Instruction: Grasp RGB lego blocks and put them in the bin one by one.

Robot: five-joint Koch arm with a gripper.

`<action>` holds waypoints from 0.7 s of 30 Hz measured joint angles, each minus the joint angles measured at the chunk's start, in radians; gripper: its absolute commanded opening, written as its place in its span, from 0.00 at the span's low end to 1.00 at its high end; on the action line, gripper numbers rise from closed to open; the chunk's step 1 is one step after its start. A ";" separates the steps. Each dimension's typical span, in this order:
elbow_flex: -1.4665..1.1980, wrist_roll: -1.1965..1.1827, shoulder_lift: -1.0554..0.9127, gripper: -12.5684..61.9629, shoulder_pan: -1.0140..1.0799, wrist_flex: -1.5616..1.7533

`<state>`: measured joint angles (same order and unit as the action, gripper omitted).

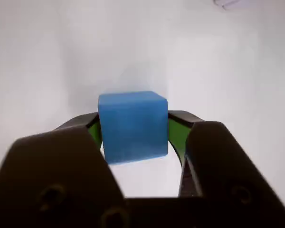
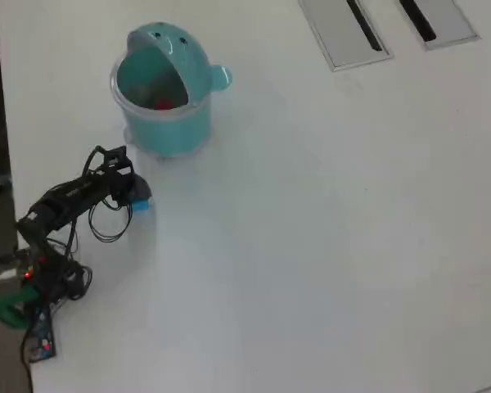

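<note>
Pincer (image 1: pixel 133 137): pinching the blue block, one black jaw w/ green inner pad on each side of it, both pads touching its side faces (wrist view). In overhead view it sits at the arm's tip, near the tabletop's left edge.
Blue block (image 1: pixel 133 126): cube-like, held between the jaws, top and front faces showing; white surface visible under and behind it. Overhead view shows it (image 2: pixel 139 205) as a small blue spot at the pincer's end, below the bin and apart from it. Can't tell whether it rests on the tabletop or is lifted.
Bin (image 2: pixel 165 123): light teal, round, clear rim, upper left of the tabletop in overhead view. Domed lid w/ two dot eyes tilted back, mouth open; small round knob on its right side.
Red block (image 2: pixel 164 103): small red shape inside the bin, at the bottom; blurry, shape not clear.
Arm (image 2: pixel 65 205): black, w/ loose cables, reaching up-right from its base at lower left in overhead view; small red light on the base.
Tabletop (image 2: pixel 327 229): white, plain, mostly bare on the right.
Slots (image 2: pixel 358 26): two grey rectangular panels w/ dark slits, set in the tabletop at top right, well apart from the bin.
</note>
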<state>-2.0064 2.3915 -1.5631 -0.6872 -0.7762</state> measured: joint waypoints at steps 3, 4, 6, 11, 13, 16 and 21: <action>0.000 0.000 0.000 0.37 0.005 0.000; 0.000 0.000 0.000 0.35 0.006 0.000; 0.000 0.000 -0.011 0.34 0.005 -0.009; 0.014 0.002 -0.101 0.30 0.003 -0.095; 0.057 0.002 -0.135 0.30 0.003 -0.135; 0.156 0.002 -0.193 0.31 -0.011 -0.215; 0.336 -0.041 -0.204 0.30 -0.080 -0.259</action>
<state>-1.6705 2.3501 -1.7671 -0.7670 -1.0354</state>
